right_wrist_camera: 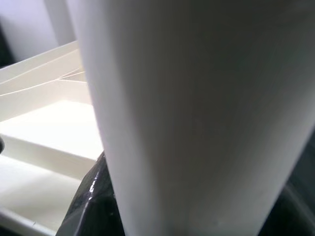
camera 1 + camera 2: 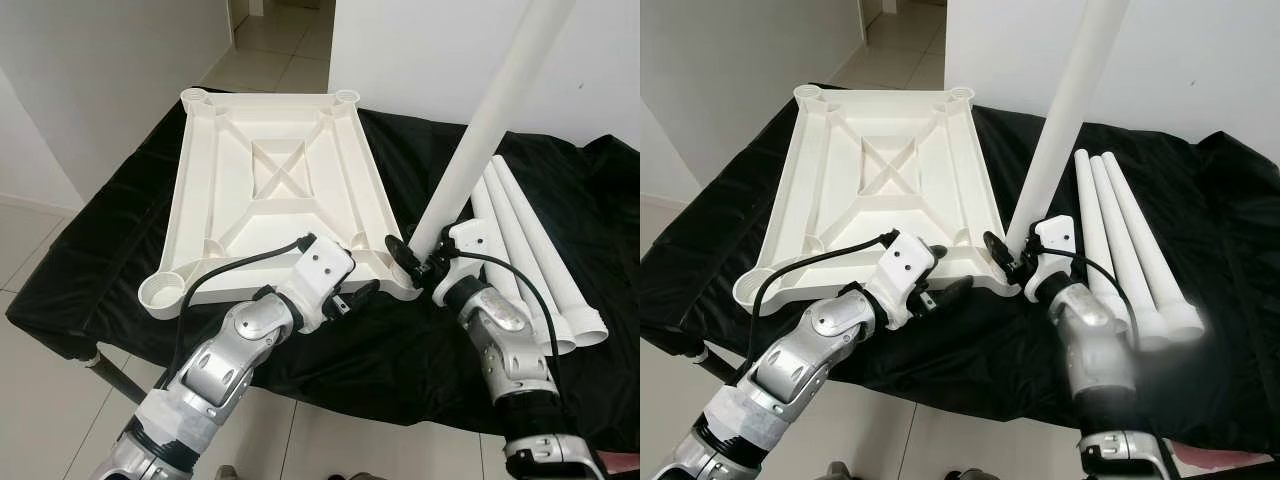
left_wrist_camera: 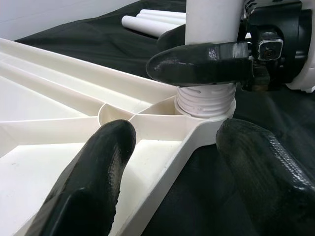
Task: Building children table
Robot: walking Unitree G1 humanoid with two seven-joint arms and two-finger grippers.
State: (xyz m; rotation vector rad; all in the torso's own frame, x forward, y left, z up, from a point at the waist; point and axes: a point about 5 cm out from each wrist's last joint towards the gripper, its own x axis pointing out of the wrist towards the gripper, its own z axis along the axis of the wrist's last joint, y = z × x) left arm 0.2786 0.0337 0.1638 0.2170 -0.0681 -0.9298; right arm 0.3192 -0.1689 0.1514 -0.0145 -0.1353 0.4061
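Tabletop [image 2: 280, 190], white plastic and turned underside up, lies on a bench draped in black cloth [image 2: 120, 250], its ribs and corner sockets facing up. In the left eye view, the right pincer [image 2: 418, 258] pinches a white table leg [image 2: 480, 130] near its lower end, holding it nearly upright at the tabletop's near right corner. Three more legs [image 2: 530, 260] lie side by side on the cloth to the right. The left pincer [image 2: 362, 293] rests at the tabletop's near edge, just left of that corner, its fingers spread.

The right eye view gives the same layout, with an empty corner socket [image 2: 757, 288] at the near left of the tabletop.

From the left wrist view, the two spread black fingers [image 3: 93, 182] straddle the tabletop's edge rib, and the leg's threaded end [image 3: 205, 101] sits in the corner socket, with one finger of the right pincer across the leg just above the thread.

From the right wrist view, the leg's white shaft stands very close, with the tabletop's ribs pale behind it.
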